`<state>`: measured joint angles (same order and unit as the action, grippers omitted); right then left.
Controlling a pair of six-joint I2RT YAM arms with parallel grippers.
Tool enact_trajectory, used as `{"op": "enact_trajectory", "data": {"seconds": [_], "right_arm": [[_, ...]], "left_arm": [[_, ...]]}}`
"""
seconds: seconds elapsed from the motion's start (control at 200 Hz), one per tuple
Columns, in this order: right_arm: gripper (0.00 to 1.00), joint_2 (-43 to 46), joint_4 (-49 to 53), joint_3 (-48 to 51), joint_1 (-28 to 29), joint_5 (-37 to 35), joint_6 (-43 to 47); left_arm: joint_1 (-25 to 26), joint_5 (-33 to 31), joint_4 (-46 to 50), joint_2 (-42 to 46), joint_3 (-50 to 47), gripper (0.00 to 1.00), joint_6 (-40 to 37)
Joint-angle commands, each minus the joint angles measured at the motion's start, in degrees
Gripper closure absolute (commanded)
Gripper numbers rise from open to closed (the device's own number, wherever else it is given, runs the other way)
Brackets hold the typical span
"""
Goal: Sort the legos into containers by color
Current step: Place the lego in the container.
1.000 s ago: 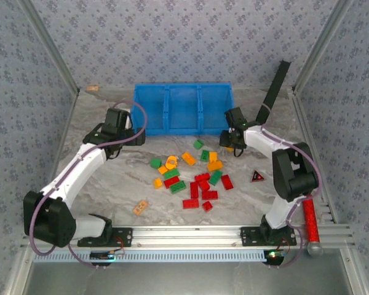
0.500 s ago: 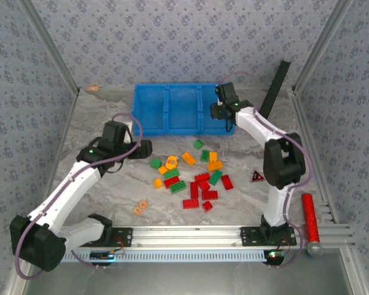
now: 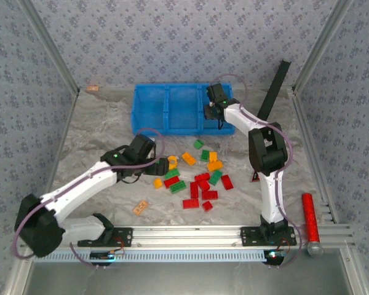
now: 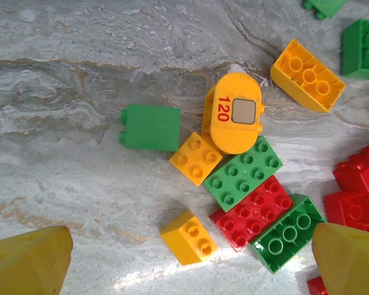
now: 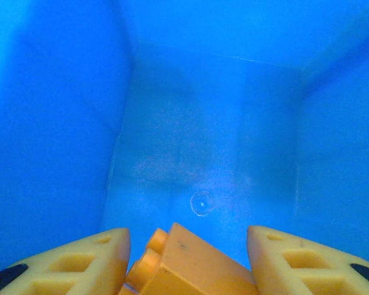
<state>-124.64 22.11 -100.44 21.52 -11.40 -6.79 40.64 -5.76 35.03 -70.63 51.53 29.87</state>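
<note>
The right end effector [image 3: 211, 112], partly closed, gripped an orange brick [image 5: 184, 264] above the rightmost compartment [image 5: 197, 153] of the blue tray [image 3: 149, 101], at 12 o'clock on the surface [image 3: 98, 135]. The left end effector [image 3: 162, 165] hung wide open, holding nothing, at 9 o'clock of the central legos [image 3: 203, 181].

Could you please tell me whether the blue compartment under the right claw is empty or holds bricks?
Empty where visible: the compartment floor is bare, and the orange brick sits gripped in the right claw above it.
</note>
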Motion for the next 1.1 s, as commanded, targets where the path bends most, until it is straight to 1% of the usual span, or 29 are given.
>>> {"op": "enact_trajectory", "data": {"seconds": [0.0,0.095,0.195,0.285,0.385,0.555,0.83,1.094], "right_arm": [[0.51,0.46,-0.39,0.08,0.29,-0.39,0.27],[0.49,1.71,-0.77,1.54,0.12,-0.12,0.37],[0.45,2.12,-0.51,1.76,0.02,0.32,0.67],[0.43,2.59,-0.78,2.25,0.12,0.41,0.94],[0.38,3.11,-0.97,2.6,0.12,0.83,1.07],[0.32,3.82,-0.6,2.51,0.02,1.03,1.38],[0.34,7.48,0.02,3.71,0.66,1.73,1.78],[0.36,14.19,1.18,8.59,1.51,2.06,1.18]], "left_arm": [[0.99,-3.43,-0.18,-4.93,4.7,0.0,-2.32],[1.02,-5.01,-1.11,-9.45,7.28,0.0,-4.28],[1.0,-5.8,-2.09,-14.08,9.89,0.0,-6.05],[0.95,-5.68,-2.71,-18.17,12.18,0.0,-7.13],[1.01,-5.43,-3.28,-22.18,14.06,0.0,-7.61],[1.19,-4.16,-4.55,-26.9,15.86,0.01,-7.59],[1.63,-3.38,-5.8,-31.75,18.03,0.06,-7.54],[2.59,-2.96,-5.27,-37.09,20.57,0.16,-7.59]]}}
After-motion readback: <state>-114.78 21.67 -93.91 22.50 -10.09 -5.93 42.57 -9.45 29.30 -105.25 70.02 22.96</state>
